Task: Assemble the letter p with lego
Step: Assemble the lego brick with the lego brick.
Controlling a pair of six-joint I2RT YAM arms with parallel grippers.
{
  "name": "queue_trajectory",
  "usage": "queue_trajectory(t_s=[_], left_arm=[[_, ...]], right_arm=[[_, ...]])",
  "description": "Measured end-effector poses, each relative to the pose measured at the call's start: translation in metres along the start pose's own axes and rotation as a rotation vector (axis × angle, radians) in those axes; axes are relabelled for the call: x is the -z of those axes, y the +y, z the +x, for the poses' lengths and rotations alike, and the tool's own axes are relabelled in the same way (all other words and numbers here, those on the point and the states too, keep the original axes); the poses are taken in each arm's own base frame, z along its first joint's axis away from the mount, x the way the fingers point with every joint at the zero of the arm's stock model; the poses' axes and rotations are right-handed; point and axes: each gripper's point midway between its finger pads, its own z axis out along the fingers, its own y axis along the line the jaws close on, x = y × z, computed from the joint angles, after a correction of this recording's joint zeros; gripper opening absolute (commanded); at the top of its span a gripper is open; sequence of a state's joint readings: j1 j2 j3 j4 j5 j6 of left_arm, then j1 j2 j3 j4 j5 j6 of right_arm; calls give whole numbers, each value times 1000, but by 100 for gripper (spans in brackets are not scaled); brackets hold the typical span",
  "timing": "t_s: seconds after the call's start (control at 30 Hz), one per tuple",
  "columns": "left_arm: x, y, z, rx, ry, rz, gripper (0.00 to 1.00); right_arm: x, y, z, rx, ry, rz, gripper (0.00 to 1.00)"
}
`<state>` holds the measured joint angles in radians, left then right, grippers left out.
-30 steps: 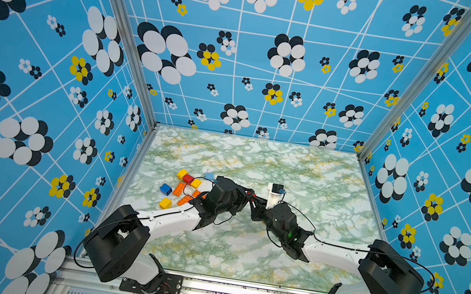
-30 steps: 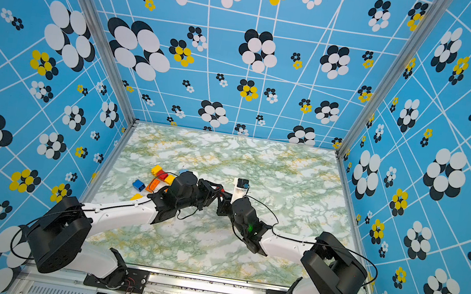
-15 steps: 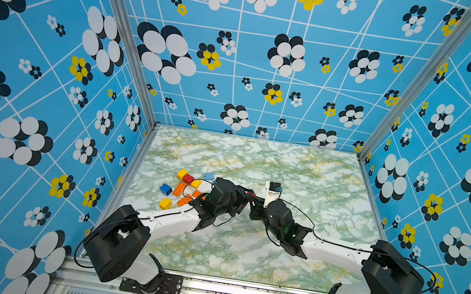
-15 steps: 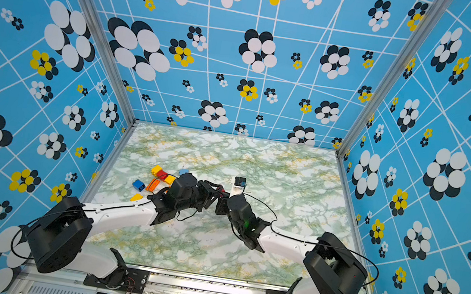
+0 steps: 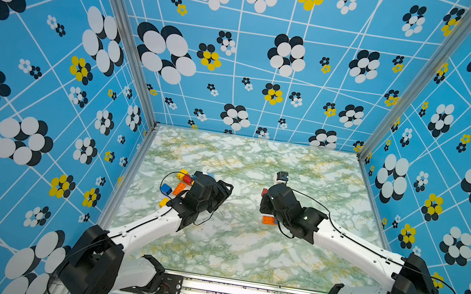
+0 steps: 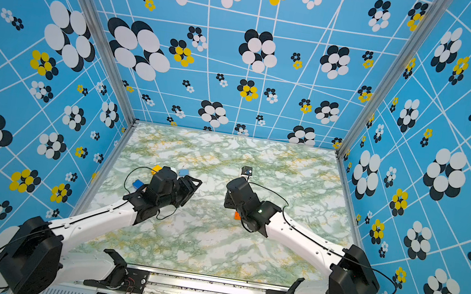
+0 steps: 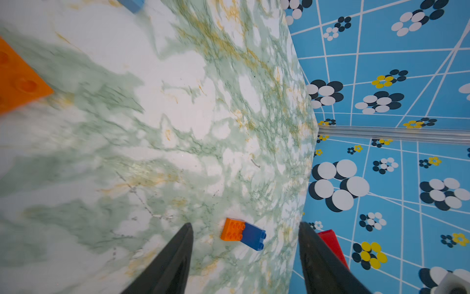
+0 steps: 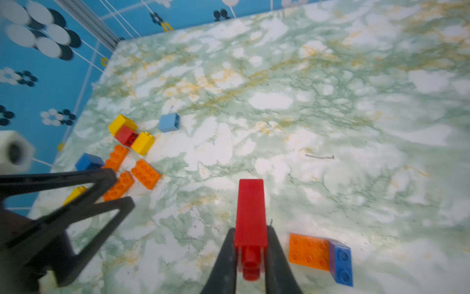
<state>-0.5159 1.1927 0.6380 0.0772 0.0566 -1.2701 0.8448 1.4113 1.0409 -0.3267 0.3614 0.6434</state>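
Right claw — clenched on long red brick; hand-over judged complete. Left claw — released, empty, drawn back from the tip-to-tip meeting a second ago. Joined orange-and-blue bricks on the table just beside right claw; loose lego pile near left claw.
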Motion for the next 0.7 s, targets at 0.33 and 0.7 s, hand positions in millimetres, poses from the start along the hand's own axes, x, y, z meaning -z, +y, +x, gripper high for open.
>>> queue_trajectory(t_s=[0.33, 0.7], left_arm=[[31, 51, -21, -126, -62, -139, 68], [34, 82, -24, -140, -48, -198, 69]], right_arm=[[-14, -34, 48, 89, 450, 225, 0], [-24, -31, 83, 106, 707, 282, 0]])
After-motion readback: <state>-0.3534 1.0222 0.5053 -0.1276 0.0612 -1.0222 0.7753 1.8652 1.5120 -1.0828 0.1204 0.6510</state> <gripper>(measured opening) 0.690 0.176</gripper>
